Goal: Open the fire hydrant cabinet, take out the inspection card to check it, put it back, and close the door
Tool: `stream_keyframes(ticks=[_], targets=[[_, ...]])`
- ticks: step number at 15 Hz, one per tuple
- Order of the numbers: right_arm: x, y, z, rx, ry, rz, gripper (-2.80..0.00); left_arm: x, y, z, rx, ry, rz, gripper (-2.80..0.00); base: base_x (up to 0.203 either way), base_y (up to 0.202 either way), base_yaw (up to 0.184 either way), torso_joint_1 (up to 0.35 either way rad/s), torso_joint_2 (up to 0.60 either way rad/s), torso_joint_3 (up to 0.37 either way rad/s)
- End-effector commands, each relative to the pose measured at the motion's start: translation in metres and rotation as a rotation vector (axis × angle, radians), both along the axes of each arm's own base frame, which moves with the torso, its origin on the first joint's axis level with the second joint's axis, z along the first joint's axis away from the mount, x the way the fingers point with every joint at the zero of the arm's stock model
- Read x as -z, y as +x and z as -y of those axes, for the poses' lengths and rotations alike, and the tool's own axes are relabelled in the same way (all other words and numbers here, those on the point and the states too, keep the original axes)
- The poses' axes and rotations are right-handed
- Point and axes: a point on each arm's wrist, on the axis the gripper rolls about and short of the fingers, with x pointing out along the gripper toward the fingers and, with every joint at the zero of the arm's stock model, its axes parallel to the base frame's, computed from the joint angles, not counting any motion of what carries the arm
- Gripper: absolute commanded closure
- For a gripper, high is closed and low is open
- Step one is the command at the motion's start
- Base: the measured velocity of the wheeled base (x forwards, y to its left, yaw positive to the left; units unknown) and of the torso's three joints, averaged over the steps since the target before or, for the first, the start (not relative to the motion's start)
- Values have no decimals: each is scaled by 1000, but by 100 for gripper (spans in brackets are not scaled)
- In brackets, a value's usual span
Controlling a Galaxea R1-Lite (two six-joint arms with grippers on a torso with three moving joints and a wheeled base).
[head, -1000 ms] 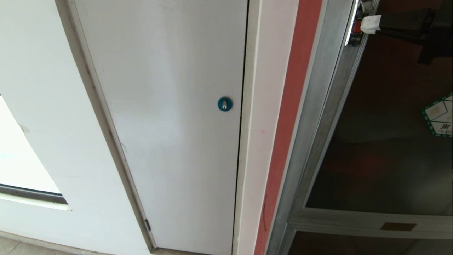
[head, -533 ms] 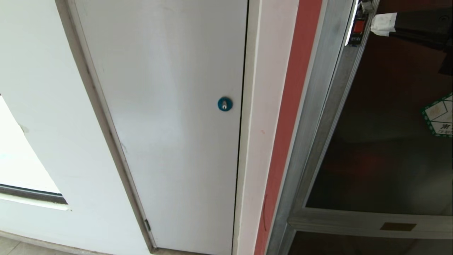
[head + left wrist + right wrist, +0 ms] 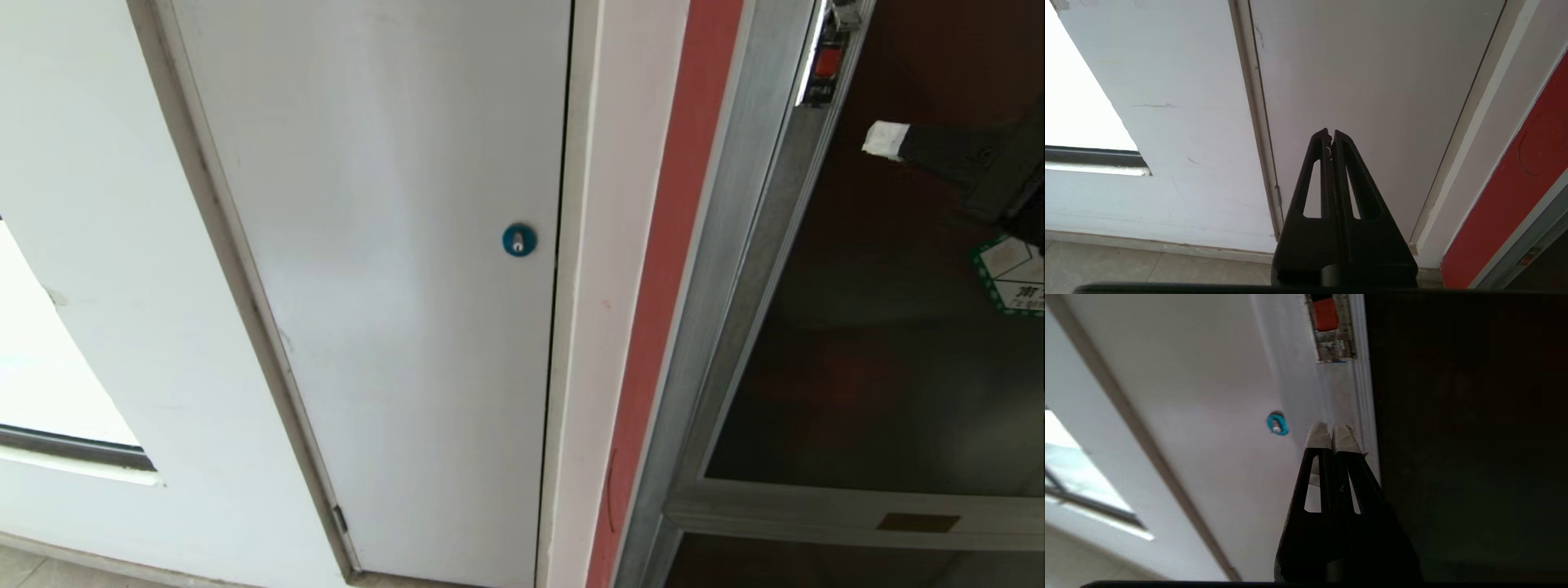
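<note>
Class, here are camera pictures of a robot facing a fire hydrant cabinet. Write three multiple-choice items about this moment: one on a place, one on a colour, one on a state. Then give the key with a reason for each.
1. Where is the right gripper?
A. In front of the dark tinted glass door, below the small red latch
B. On the plain pale grey panel
C. Down at the floor

2. What colour is the round lock on the plain pale grey panel?
A. Red
B. Blue
C. Brass

3. How do the left gripper's fingers stand?
A. Wide open
B. Closed on a card
C. Shut, holding nothing

Key: 1 A, the head view shows its white-taped tips before the dark glass, under the latch. 2 B, the lock shows blue in the head view. 3 C, the left wrist view shows both fingers pressed together with nothing between.
</note>
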Motion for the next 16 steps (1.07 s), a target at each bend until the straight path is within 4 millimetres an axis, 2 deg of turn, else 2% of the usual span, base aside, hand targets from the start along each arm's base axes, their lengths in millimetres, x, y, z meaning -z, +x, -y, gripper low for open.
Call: stream_keyframes(ticks=[1, 5, 7, 12, 13, 16], targets=[[19, 7, -8, 66, -72, 103, 0, 4, 1, 0, 0, 0, -14, 0, 0, 0, 0, 0, 0, 0], [36, 29, -26, 133, -199, 277, 0, 4, 1, 0, -1, 0, -14, 0, 0, 0, 0, 0, 0, 0], [35, 28, -32, 124, -218, 311, 0, 4, 1, 0, 0, 0, -14, 0, 0, 0, 0, 0, 0, 0], [27, 27, -32, 134, -197, 347, 0, 4, 1, 0, -2, 0, -14, 0, 0, 0, 0, 0, 0, 0], [24, 27, -32, 138, -192, 358, -280, 4, 1, 0, 0, 0, -14, 0, 0, 0, 0, 0, 0, 0], [2, 27, -31, 160, -156, 412, -280, 4, 1, 0, -1, 0, -14, 0, 0, 0, 0, 0, 0, 0]])
